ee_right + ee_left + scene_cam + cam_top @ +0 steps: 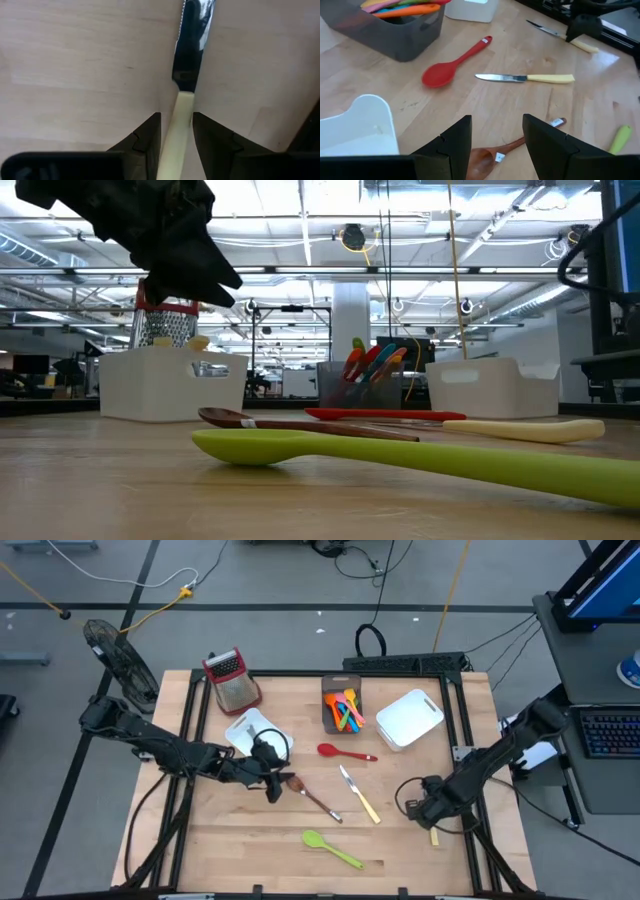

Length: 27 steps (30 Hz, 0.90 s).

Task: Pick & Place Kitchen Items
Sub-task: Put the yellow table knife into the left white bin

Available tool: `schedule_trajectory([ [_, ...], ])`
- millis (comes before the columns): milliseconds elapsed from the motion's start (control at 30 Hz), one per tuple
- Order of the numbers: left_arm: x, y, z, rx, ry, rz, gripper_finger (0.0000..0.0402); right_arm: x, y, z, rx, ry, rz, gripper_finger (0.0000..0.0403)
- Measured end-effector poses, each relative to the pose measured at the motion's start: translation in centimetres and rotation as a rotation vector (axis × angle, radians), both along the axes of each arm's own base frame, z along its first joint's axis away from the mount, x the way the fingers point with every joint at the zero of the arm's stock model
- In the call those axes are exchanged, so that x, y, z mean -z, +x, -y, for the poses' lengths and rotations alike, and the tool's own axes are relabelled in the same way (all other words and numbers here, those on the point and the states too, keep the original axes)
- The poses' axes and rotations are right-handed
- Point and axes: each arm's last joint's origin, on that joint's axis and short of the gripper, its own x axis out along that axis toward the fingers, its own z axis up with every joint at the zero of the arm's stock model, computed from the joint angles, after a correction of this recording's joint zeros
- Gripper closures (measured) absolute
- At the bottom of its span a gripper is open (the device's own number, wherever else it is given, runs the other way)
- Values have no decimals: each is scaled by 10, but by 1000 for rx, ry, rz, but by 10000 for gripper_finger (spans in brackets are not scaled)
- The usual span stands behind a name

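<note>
Overhead camera angled down on whole table, tabletop camera level beside green spoon, wrist cameras close, all sharing the tabletop.

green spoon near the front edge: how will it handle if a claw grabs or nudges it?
The green spoon probably stays stiff: the low view shows it lying straight. It looks thin and plastic, so likely light and quick to slide on the smooth wooden table. Its rounded bowl may let it rock when pushed.
</note>
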Motion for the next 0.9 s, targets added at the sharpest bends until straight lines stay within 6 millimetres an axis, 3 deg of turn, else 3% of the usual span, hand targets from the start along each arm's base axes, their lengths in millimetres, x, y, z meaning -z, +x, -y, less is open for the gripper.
schedule_trajectory([
  [400, 0, 0, 0, 2, -24, 1, 222, 17, 3, -3, -21, -59, -82, 263],
  [733, 0, 0, 0, -1, -28, 2, 222, 22, 6, -4, -67, -60, -75, 370],
  [900, 0, 0, 1, 6, -36, 1, 222, 17, 7, -4, -97, -47, -19, 370],
])
